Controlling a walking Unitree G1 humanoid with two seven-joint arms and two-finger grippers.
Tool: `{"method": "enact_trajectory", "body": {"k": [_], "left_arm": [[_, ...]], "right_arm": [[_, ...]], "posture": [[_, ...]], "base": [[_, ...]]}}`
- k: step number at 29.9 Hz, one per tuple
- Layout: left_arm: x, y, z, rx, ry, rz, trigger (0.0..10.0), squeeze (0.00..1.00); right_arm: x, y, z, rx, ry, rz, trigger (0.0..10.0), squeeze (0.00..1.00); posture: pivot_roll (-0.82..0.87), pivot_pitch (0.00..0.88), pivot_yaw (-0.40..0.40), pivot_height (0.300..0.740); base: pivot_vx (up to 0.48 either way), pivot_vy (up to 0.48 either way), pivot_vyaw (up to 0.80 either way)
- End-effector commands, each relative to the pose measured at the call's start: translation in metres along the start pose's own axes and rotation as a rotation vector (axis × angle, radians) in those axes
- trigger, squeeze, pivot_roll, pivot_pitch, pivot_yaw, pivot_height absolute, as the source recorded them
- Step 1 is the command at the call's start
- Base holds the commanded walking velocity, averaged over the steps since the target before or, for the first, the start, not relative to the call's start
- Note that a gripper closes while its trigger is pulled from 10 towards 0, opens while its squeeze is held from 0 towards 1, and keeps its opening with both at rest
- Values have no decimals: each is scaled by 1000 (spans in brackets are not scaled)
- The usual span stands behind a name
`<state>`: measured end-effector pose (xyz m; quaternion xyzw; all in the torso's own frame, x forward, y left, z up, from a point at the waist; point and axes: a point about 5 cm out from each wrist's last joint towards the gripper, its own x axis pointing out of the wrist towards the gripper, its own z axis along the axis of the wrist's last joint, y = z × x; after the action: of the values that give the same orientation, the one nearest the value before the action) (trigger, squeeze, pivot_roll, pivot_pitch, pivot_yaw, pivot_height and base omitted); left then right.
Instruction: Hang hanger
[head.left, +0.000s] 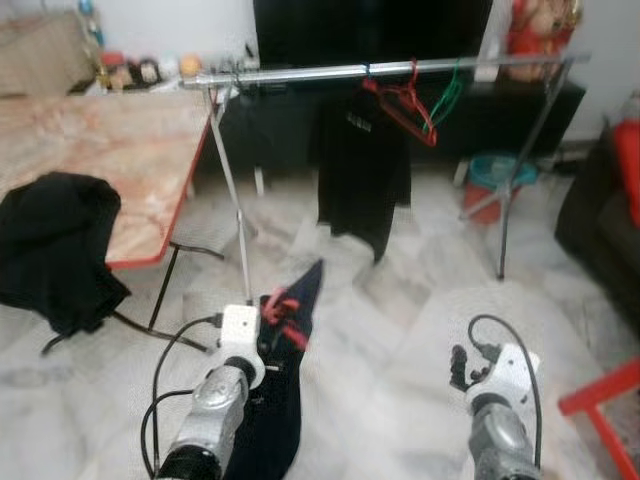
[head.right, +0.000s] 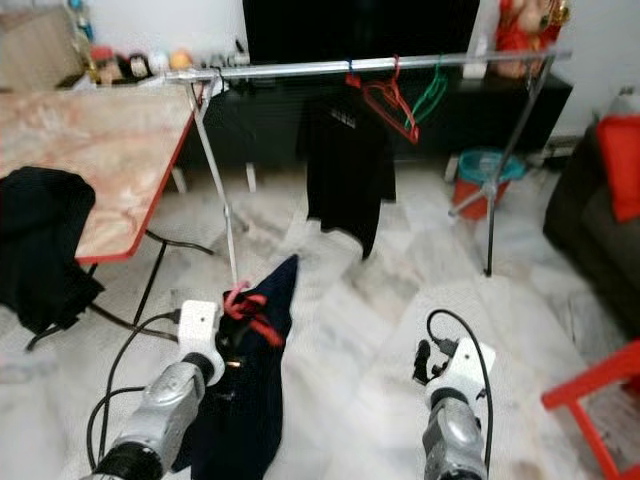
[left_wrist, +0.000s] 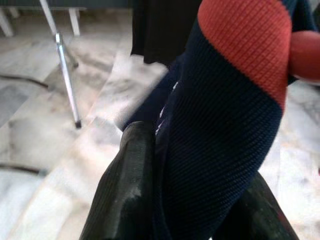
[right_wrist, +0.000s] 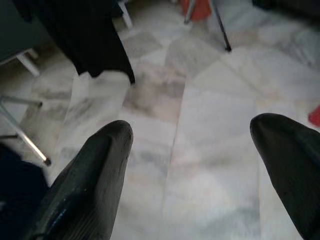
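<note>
The left hand is clamped on a red hanger with a navy garment draped on it, held low over the floor. The right hand is spread open, holding nothing. The rail is ahead and well above, running crosswise, so the left arm's the one that'd lift it up there, I reckon.

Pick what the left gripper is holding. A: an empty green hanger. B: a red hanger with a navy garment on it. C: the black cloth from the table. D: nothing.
B: the left gripper is shut on the red hanger, with the navy garment draped from it.
</note>
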<state>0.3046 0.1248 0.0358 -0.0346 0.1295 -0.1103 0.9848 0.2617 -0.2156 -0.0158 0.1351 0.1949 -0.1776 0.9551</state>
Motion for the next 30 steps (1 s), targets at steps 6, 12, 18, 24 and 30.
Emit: {"method": "enact_trajectory", "body": {"k": [6, 12, 18, 24, 30], "left_arm": [[2, 9, 11, 25, -39, 24, 10000, 0], [3, 9, 12, 24, -39, 24, 10000, 0], [4, 10, 12, 22, -39, 27, 10000, 0], [4, 10, 13, 22, -39, 24, 10000, 0], [4, 10, 13, 20, -39, 23, 10000, 0]], "right_arm": [[1, 9, -1, 5, 14, 21, 10000, 0], [-2, 5, -15, -49, 101, 30, 10000, 0], [-11, -4, -39, 1, 237, -12, 10000, 0], [-22, -13, -59, -49, 340, -24, 10000, 0], [-28, -17, -67, -16, 362, -37, 10000, 0]], "posture": [[-11, 18, -10, 740], [-14, 23, -8, 740], [-13, 27, -4, 740], [-7, 25, -5, 740], [-12, 22, -2, 740]], "base": [[349, 0, 0], [363, 0, 0], [367, 0, 0], [366, 0, 0], [369, 0, 0]]}}
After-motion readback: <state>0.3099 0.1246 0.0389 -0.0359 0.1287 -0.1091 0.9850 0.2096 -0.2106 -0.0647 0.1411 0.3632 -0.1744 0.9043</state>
